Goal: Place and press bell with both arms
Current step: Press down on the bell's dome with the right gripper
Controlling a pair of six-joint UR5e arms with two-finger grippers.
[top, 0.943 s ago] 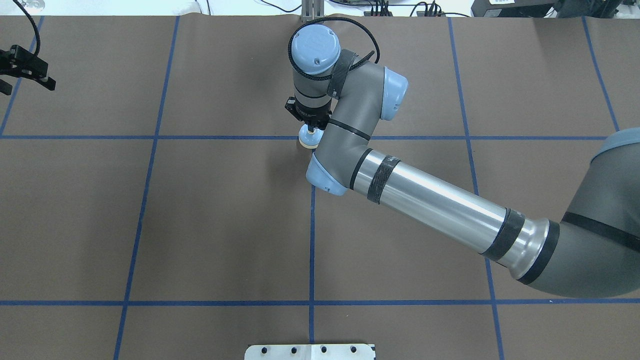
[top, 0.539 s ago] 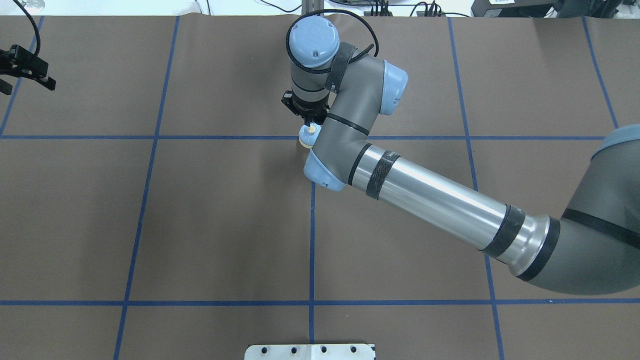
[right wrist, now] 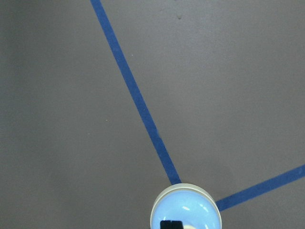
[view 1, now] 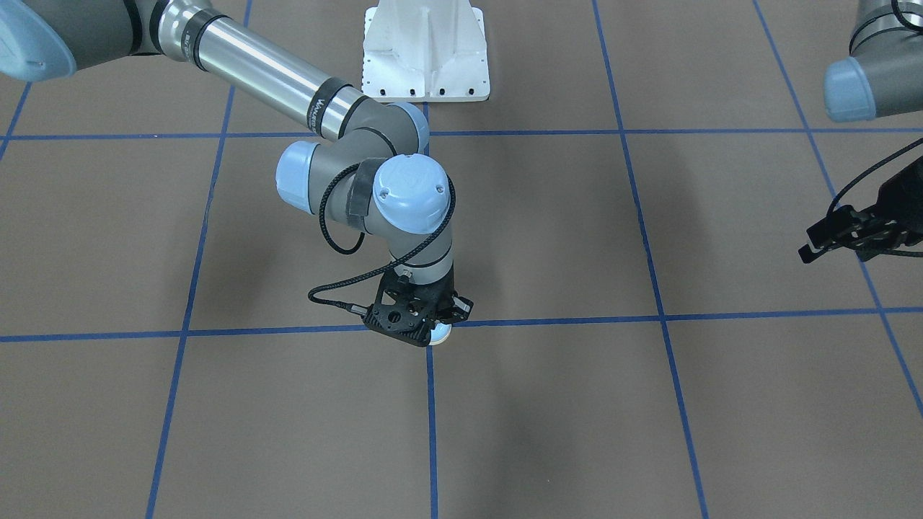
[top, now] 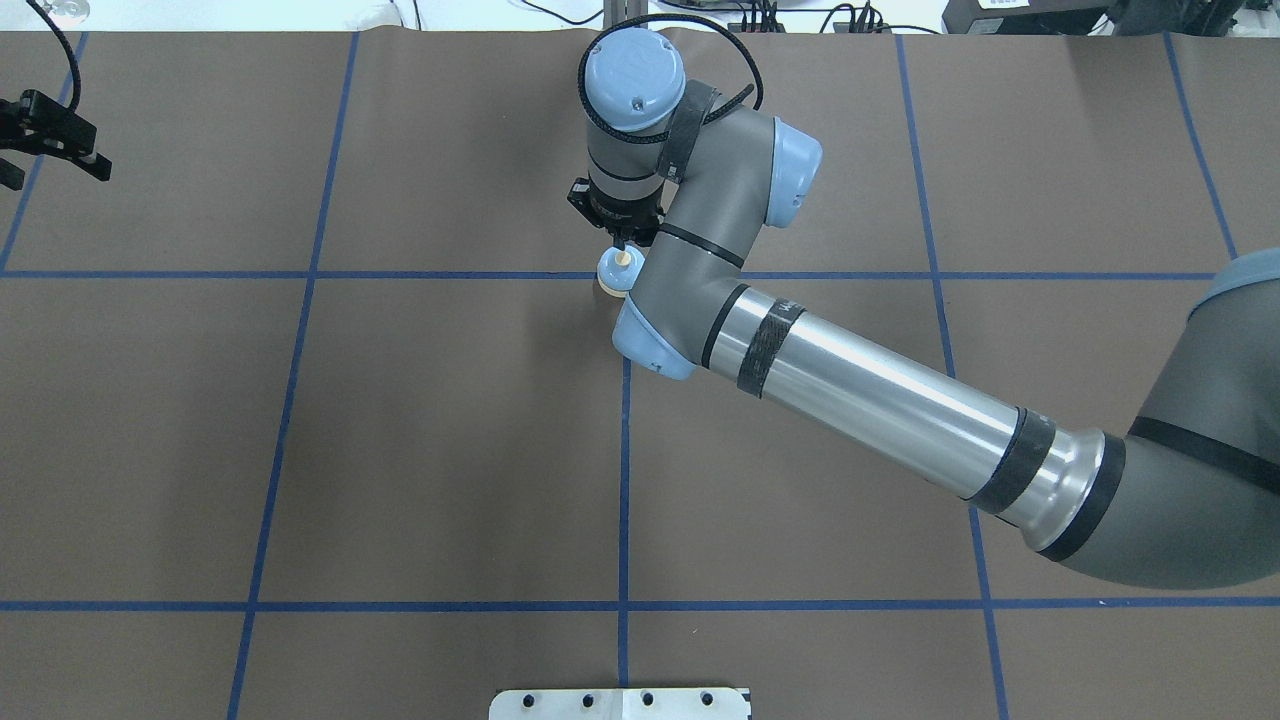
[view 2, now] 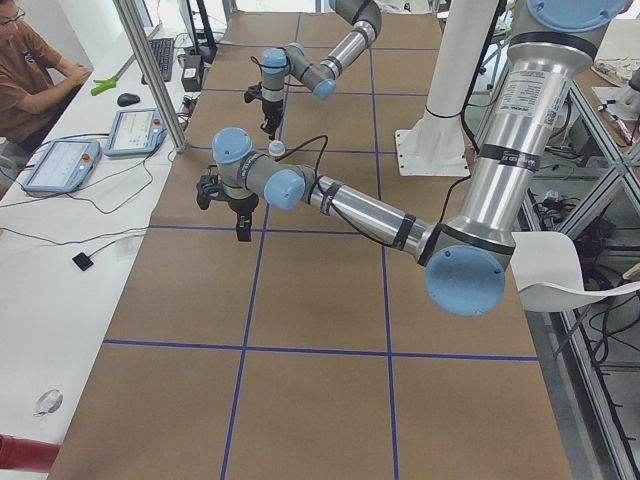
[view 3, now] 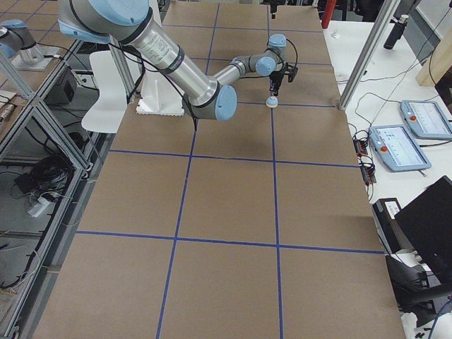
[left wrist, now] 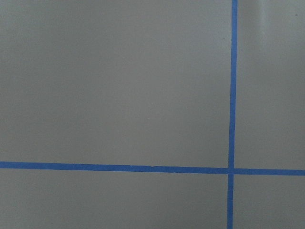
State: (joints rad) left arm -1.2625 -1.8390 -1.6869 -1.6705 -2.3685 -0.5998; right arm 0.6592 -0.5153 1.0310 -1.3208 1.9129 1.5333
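The light-blue bell [top: 617, 272] with its cream button stands upright on the brown table, at a crossing of blue tape lines. It also shows in the front view [view 1: 440, 334], half hidden by the gripper, and at the bottom edge of the right wrist view [right wrist: 186, 211]. My right gripper [top: 622, 243] points straight down just over the button, with its fingers together and nothing held. I cannot tell whether it touches the button. My left gripper [top: 55, 150] hangs open and empty over the table's far left, well away from the bell. It shows in the front view too [view 1: 829, 241].
The white pedestal base [view 1: 425, 50] stands at the robot's edge of the table. Blue tape lines [left wrist: 232, 95] divide the brown surface into squares. An operator [view 2: 30, 70] and touch panels [view 3: 395, 145] are on a white bench beyond the table's far edge.
My right gripper has lifted off the bell's button and its wrist has shifted slightly away from the robot. The cream button now shows. The bell and the left arm have stayed in place.
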